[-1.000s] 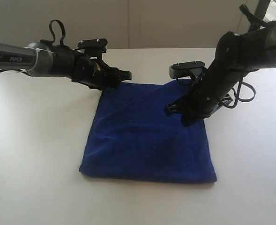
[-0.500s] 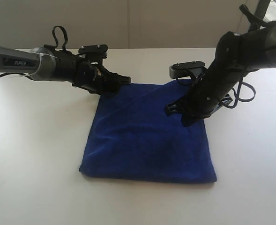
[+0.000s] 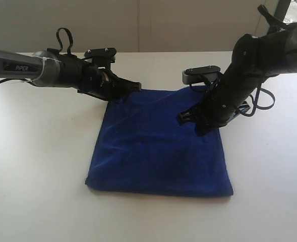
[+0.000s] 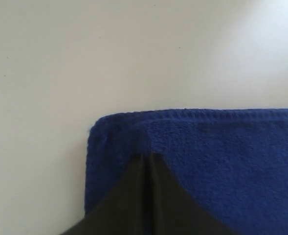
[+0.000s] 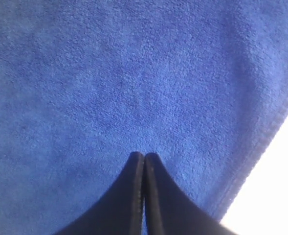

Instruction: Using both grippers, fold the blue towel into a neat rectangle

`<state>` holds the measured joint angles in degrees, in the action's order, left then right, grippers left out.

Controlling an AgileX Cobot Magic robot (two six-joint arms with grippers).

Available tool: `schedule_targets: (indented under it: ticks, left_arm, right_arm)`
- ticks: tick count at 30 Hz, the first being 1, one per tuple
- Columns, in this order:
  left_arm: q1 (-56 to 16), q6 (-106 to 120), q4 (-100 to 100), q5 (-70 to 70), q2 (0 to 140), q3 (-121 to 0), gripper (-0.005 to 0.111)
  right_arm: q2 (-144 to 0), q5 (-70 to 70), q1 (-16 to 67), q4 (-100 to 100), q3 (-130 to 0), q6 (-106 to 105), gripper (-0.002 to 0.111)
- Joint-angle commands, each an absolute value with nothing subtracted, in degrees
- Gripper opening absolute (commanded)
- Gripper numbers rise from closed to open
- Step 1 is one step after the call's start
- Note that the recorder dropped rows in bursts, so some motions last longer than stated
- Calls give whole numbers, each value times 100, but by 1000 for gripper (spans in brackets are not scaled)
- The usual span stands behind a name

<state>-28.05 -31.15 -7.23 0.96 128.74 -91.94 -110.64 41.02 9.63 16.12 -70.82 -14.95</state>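
Observation:
The blue towel (image 3: pixel 158 151) lies flat on the white table as a near-square, with a faint diagonal crease across its far part; no white label shows. My left gripper (image 3: pixel 134 86) sits at the towel's far left corner. In the left wrist view this gripper (image 4: pixel 146 156) is shut, its tips pinching a small pucker of the towel (image 4: pixel 232 156) just inside the corner. My right gripper (image 3: pixel 201 128) points down onto the towel near its right edge. The right wrist view shows that gripper (image 5: pixel 144 155) shut with nothing between its fingers, over flat towel (image 5: pixel 109 73).
The white table (image 3: pixel 37 166) stretches on all sides of the towel. The black right arm (image 3: pixel 254 65) leans in from the upper right and the left arm (image 3: pixel 42 68) from the left. A pale wall stands behind.
The left gripper has dropped slightly and settled at the towel's far left corner during the last second. The right arm and the towel have kept their places.

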Motion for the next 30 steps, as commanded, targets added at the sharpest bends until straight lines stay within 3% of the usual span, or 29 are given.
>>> schedule_targets:
  ticks: [1,19,21,27,30]
  left_arm:
    - [-2798,-3107,-727,182,12692,-9208,0]
    - [-2653,-2629,-738,-300,12830,-9336,3]
    - [-2653,-2629,-738,-289,12839,-9336,10]
    - [-2653,-2613,-738,-179,12839,-9336,56]
    - [-2653,-2570,-738,-59,12782,-9336,65]
  right_arm:
    - [-10984,4107,965,1595,-7071,-1482,0]
    - [-10984,4107,965,1595,-7071,-1482,0]
    - [-10984,4107,965,1595,-7071,-1482,0]
    - [-10984,4107,965,1595,-7071,-1482,0]
    - [-10984,4107,965,1595,-7071,-1482,0]
